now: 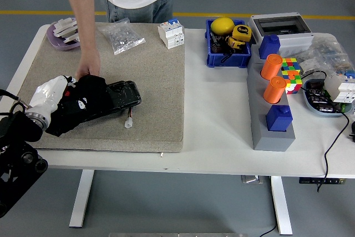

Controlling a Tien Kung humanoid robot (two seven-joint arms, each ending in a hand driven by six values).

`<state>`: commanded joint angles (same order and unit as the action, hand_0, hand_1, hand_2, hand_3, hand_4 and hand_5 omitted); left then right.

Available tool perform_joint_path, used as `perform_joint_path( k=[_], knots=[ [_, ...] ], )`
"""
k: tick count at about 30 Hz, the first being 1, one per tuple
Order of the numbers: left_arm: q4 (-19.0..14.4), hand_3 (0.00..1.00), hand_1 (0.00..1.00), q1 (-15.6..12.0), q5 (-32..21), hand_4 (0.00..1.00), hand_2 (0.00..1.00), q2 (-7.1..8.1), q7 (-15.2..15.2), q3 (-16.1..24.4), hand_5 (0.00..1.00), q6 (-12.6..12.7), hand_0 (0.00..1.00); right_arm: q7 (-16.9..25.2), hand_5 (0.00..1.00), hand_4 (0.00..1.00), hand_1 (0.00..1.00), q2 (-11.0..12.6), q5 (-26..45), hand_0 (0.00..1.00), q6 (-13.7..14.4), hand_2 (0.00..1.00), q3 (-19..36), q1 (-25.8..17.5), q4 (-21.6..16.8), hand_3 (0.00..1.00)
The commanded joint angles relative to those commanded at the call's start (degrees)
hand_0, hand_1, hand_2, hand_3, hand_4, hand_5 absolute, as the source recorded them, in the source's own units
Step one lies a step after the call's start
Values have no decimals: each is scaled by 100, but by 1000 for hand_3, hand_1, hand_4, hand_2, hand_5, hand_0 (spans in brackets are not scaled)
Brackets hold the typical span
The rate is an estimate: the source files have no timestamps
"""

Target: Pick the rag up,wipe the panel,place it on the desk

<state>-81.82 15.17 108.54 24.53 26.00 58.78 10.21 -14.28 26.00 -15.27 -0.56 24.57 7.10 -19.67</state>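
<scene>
A black panel (117, 97) lies on the beige mat (150, 81) at the table's left. My left hand (58, 94), white with a black arm behind it, holds a black rag (83, 102) pressed on the panel's left half. The rag covers that end of the panel. A person's hand (89, 67) rests on the panel's far left edge, just behind the rag. My right arm does not show.
On the mat's far side lie a clear bag of parts (122, 36), a white breaker (171, 33) and a purple dish (62, 34). Right of the mat stand a blue bin (227, 45), a grey block with orange cylinders (272, 90) and a colour cube (290, 73).
</scene>
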Motion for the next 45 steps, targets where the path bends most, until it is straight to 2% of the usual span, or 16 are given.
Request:
perform_joint_path(
  k=[7, 18, 26, 33, 45],
  knots=[
    [79, 525, 157, 302, -69, 172, 535, -126, 5, -308, 2, -3, 199, -4, 623, 998, 615, 12, 6, 755, 2, 641, -14, 27, -1, 618],
    [178, 525, 155, 758, -85, 174, 535, -405, 43, -697, 2, -22, 199, 3, 623, 998, 614, 11, 16, 755, 4, 641, -49, 56, -8, 618],
    [433, 526, 154, 1144, -117, 179, 535, -609, 96, -1029, 2, -90, 199, 11, 623, 998, 614, 11, 21, 755, 10, 641, -76, 82, -13, 617],
    [598, 527, 155, 1234, -152, 180, 536, -712, 109, -1165, 2, -100, 199, 13, 623, 998, 614, 10, 22, 754, 9, 641, -83, 86, -15, 618],
    [691, 523, 155, 1206, -107, 180, 535, -666, 114, -1072, 2, -81, 200, 15, 623, 998, 614, 17, 5, 754, 14, 641, -66, 81, -19, 618]
  ],
)
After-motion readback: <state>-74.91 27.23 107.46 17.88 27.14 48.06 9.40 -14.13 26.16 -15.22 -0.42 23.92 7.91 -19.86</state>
